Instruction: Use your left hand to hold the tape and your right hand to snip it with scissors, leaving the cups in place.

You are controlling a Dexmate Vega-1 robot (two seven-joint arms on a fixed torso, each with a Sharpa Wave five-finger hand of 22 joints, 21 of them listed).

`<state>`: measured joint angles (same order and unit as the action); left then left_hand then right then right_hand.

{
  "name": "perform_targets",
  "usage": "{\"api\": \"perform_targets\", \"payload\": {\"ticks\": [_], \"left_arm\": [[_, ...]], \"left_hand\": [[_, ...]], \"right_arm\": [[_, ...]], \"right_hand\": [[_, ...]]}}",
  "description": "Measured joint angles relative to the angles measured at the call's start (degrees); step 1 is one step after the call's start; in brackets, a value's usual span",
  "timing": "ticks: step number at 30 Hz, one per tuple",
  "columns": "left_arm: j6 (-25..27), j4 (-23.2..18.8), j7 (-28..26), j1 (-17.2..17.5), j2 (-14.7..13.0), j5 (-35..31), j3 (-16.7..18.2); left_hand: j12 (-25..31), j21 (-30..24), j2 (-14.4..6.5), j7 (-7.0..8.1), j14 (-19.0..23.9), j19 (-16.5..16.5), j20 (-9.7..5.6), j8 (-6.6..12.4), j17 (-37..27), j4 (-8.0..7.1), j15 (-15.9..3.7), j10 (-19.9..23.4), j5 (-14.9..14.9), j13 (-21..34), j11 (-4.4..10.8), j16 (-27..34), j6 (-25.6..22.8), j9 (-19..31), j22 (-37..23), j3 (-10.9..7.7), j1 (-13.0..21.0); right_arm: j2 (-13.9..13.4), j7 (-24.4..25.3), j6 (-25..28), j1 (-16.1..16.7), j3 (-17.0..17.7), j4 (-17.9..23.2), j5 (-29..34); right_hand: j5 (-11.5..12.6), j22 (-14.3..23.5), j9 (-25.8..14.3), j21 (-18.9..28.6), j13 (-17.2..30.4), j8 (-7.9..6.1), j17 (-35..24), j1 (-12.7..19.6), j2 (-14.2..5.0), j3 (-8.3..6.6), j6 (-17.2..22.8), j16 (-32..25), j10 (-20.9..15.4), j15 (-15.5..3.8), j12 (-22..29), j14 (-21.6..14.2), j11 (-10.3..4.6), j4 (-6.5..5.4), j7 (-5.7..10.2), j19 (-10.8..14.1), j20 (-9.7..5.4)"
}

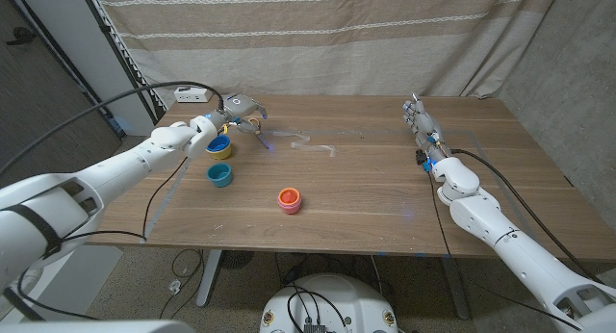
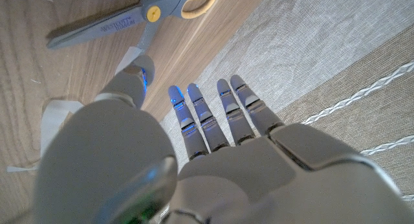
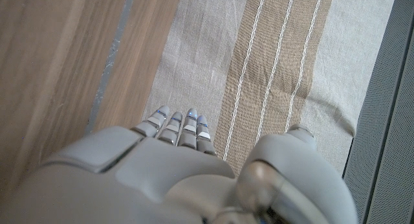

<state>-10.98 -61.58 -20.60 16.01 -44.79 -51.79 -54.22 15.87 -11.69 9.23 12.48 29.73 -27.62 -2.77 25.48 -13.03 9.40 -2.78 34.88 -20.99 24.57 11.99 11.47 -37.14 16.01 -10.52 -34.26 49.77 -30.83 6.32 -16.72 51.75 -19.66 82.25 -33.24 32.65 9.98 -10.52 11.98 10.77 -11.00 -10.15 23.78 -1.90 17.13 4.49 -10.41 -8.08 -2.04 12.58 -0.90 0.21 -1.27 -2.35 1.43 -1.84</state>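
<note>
At the far left of the table the left hand (image 1: 234,111) hovers with its fingers (image 2: 194,117) stretched out and a little apart, gripping nothing; the yellow cup (image 1: 219,146) sits just under its wrist and the teal cup (image 1: 219,175) stands near it, closer to the robot. The left wrist view shows the grey scissors (image 2: 129,17) with a yellow-lined handle lying flat on the wood just beyond the thumb, and a strip of pale tape (image 2: 55,117) stuck to the table beside the hand. Further right, more clear tape (image 1: 313,143) lies across the middle of the table, and the red cup (image 1: 290,199) stands alone toward the near edge. At the far right the right hand (image 1: 419,120) waits on edge, fingers (image 3: 174,127) straight and pressed together, holding nothing and well apart from the scissors. The task looks to be at its opening: the left hand is at the scissors, no cut made. Next, the left hand likely needs to pinch a free end of tape without nudging the yellow cup, while the right hand must cross the table to fetch the scissors.
</note>
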Motion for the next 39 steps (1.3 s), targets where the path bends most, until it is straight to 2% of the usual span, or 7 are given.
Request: {"api": "perform_targets", "payload": {"ticks": [5,6,13,26,39], "left_arm": [[-0.77,0.24,-0.23,-0.1,0.08,0.5,-0.08],[-0.89,1.42,-0.3,-0.61,0.55,0.58,-0.48],[-1.76,2.62,-0.77,-1.18,1.06,1.23,-1.0],[-2.24,3.94,-1.36,-1.74,1.46,1.86,-1.7],[-2.24,4.91,-1.37,-2.26,1.8,2.17,-2.42]], "left_hand": [[0.0,0.0,-0.07,0.1,0.29,-0.89,0.04,0.19,1.23,-0.02,-0.07,0.08,0.45,0.0,0.08,-0.38,-0.43,-0.33,0.13,0.02,0.47],[0.0,0.0,-0.07,0.1,0.28,-1.25,0.0,0.19,1.48,-0.17,-0.08,0.08,0.68,0.0,0.08,-0.38,-0.43,-0.33,0.14,0.17,0.48],[0.0,0.0,-0.07,0.1,1.26,-1.76,0.11,0.59,2.12,-0.16,0.0,0.08,0.86,0.15,0.08,-0.68,-0.43,-0.33,0.13,0.64,0.93],[0.0,0.0,-0.07,0.1,3.89,-2.06,-0.2,1.04,1.98,-0.23,-0.37,0.08,1.1,0.81,0.08,-0.67,-0.43,0.1,0.13,0.71,0.93],[0.24,0.0,0.06,0.1,4.37,-2.06,-0.2,1.48,1.96,-0.23,-0.49,0.08,1.1,1.09,0.08,-0.67,-0.43,0.28,-0.03,0.71,1.51]], "right_arm": [[0.19,0.0,0.0,-0.16,-0.06,-0.29,0.0],[0.22,0.03,0.0,-0.17,-0.06,-0.34,0.02],[0.39,0.23,0.0,-0.23,-0.09,-0.53,0.07],[0.55,0.44,-0.04,-0.29,-0.17,-0.71,0.18],[0.76,0.51,-0.08,-0.4,-0.28,-0.9,0.19]], "right_hand": [[0.0,0.0,0.0,0.0,0.0,0.0,0.0,0.0,0.0,0.0,0.42,0.0,-0.1,0.0,0.0,0.0,-1.16,0.0,0.42,0.0,0.0],[0.0,0.0,0.0,0.0,0.0,0.0,0.0,0.0,0.0,0.0,0.42,0.0,-0.1,0.0,0.0,0.0,-1.16,0.0,0.42,0.0,0.0],[0.0,0.0,0.0,0.0,0.0,0.0,0.0,0.0,0.0,0.0,0.42,0.0,-0.1,0.0,0.0,0.0,-1.16,0.0,0.42,0.0,0.0],[0.0,0.0,0.0,-0.33,0.0,0.0,0.0,0.0,0.0,0.0,0.42,0.0,-0.1,0.0,0.0,0.0,-1.15,0.0,0.41,0.0,0.0],[0.0,0.0,0.0,-0.32,0.0,0.0,0.0,0.0,0.0,0.0,0.41,0.0,-0.11,0.0,0.0,0.0,-1.14,0.0,0.41,0.0,0.0]]}}
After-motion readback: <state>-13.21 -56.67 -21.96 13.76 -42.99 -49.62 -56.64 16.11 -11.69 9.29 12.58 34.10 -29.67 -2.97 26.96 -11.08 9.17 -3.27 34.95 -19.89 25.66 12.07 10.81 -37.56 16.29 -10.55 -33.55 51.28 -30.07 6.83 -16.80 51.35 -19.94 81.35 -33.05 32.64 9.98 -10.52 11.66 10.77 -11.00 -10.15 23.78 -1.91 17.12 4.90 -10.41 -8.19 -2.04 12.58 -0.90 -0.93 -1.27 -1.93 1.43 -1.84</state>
